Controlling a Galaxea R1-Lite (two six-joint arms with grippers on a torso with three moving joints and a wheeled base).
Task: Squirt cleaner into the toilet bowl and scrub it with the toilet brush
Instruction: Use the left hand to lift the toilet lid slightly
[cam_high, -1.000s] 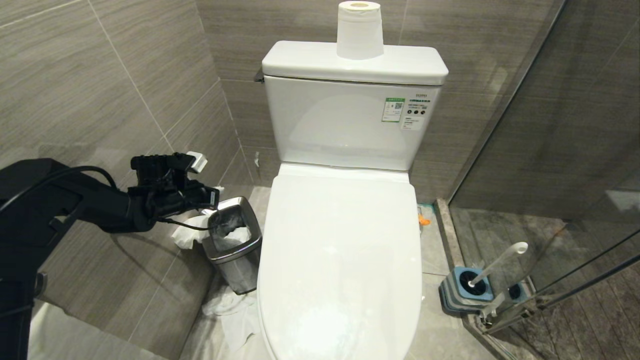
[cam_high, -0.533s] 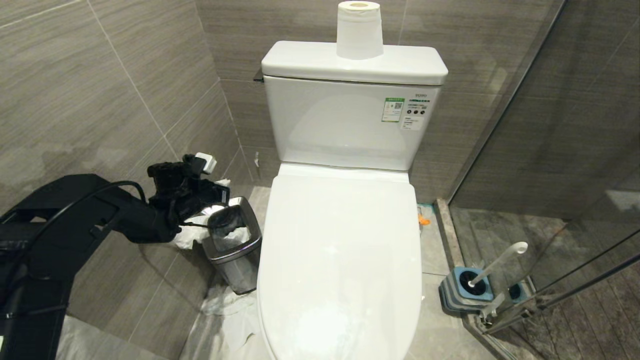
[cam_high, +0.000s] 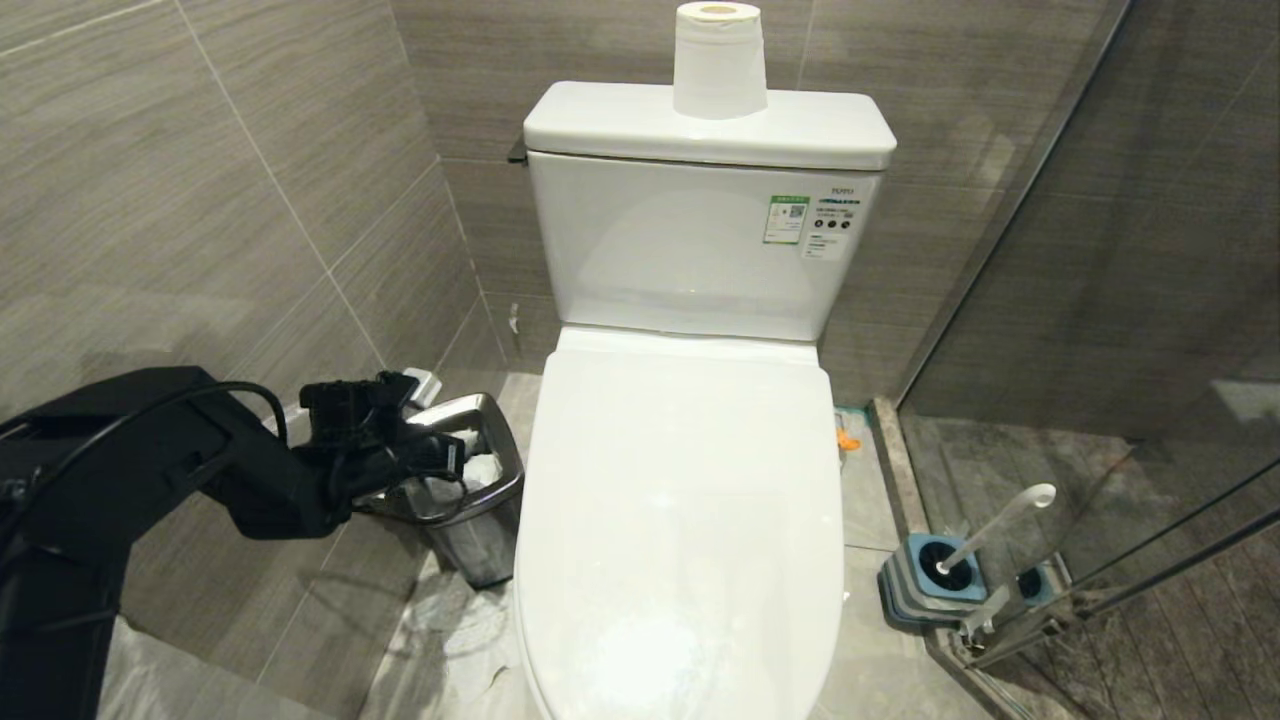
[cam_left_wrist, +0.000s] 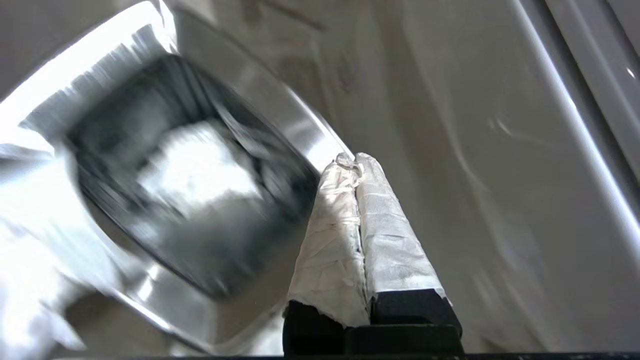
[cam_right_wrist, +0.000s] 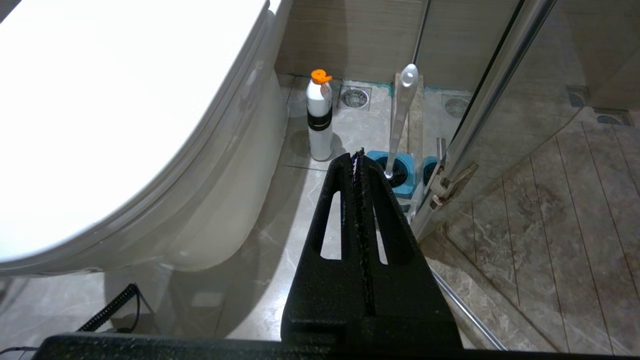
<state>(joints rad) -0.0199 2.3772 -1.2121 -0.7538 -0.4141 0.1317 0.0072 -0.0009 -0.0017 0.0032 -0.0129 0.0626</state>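
Observation:
The toilet bowl (cam_right_wrist: 235, 190) shows only its white outer wall; its inside is hidden under the shut white lid (cam_high: 680, 500). The cleaner, a white bottle with an orange cap, stands on the floor to the right of the toilet. The toilet brush (cam_high: 1000, 525) leans in its blue-and-grey holder (cam_high: 930, 580) on the floor to the right of the toilet; its white handle (cam_right_wrist: 402, 110) sticks up and its head is sunk in the holder. My left gripper (cam_high: 455, 462), fingers wrapped in white, is shut and empty just over the rim of the steel bin (cam_high: 505, 480). Low beside the toilet, my right gripper (cam_right_wrist: 357, 155) is shut and empty, pointing toward the holder (cam_right_wrist: 400, 172).
A white bottle with an orange cap (cam_right_wrist: 320, 117) stands on the floor between toilet and holder. A paper roll (cam_high: 718, 60) sits on the tank (cam_high: 800, 135). The glass shower door (cam_high: 1150, 300) closes the right side. Crumpled white sheet (cam_high: 460, 630) lies by the bin.
My left arm has swung down and slightly toward the toilet, so its gripper now hangs over the bin's rim. Nothing else has moved.

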